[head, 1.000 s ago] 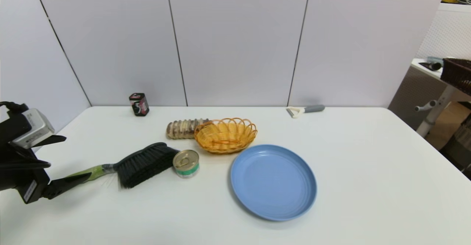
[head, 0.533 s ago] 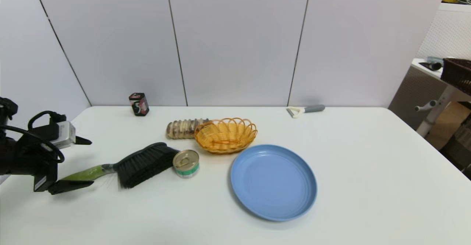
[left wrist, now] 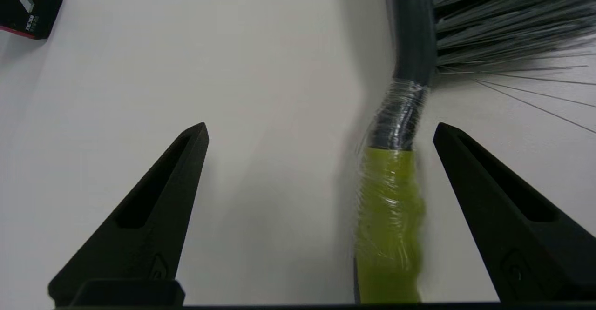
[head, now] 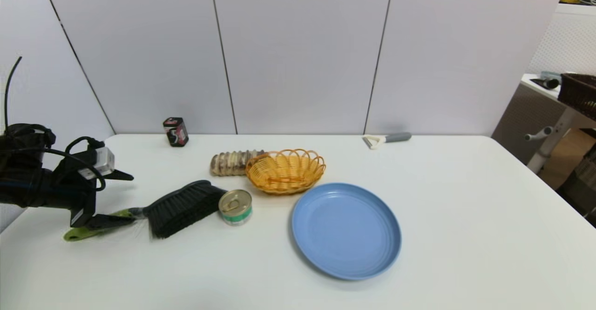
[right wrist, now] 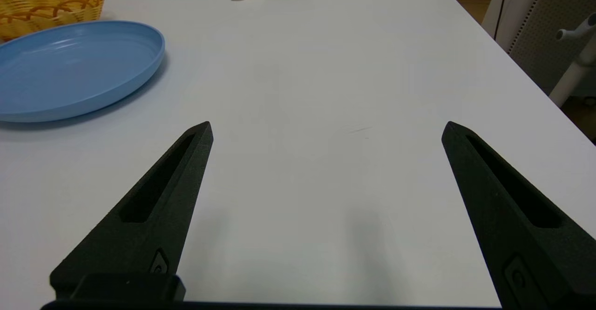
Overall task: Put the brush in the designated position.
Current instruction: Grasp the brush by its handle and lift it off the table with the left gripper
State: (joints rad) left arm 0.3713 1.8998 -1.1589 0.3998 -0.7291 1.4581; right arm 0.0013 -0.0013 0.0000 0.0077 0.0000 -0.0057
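Green-handled brush (left wrist: 390, 226) lies between left tool's (left wrist: 321, 131) wide-spread fingers.

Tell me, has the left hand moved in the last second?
Yes. The left hand has shifted toward the black box at the wall, now straddling the brush handle, open.

brush (head: 179, 207) | black bristles, lime-green handle | lying flat on table | bristle head beside tin

We are seeing the left gripper (head: 125, 197) sitting low at about 9 o'clock, fingers spread wide and pointing toward 3 o'clock. The right gripper (right wrist: 326, 131) is hovering just above the surface with its fingers likewise spread wide.
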